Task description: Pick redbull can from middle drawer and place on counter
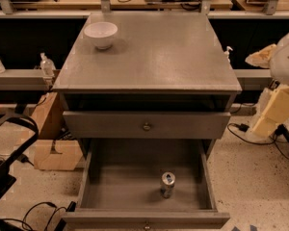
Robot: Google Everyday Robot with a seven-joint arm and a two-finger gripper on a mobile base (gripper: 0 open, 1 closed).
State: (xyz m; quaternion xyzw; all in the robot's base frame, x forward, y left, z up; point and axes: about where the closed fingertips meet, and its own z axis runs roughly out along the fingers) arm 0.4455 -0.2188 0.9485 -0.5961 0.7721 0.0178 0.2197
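Cardboard (55, 154) sits on the floor at the far left, beside the grey cabinet. Next comes a white bowl (101, 34), which rests on the back left corner of the desk (159, 57). The rest of the desk top is flat and bare.

Under it, the middle drawer (118, 186) is pulled wide open. The can (167, 184) stands up straight on the drawer floor, near the front and a little right of the middle. Nothing touches it.

Way over at the right edge is the robot's hand (272, 114), pale yellow, raised above desk height beside the cabinet and well apart from the can. It is open. It does not seem to hold anything.

I think the job is only starting. The drawer is open, so the step now is reaching for the can. Next, the hand needs to swing left, go over the drawer's right wall and come down on the can from above. It must close gently so the can does not tip. Then it must lift the can clear of the drawer front and the desk edge. There is lots of room on the desk away from the bowl.
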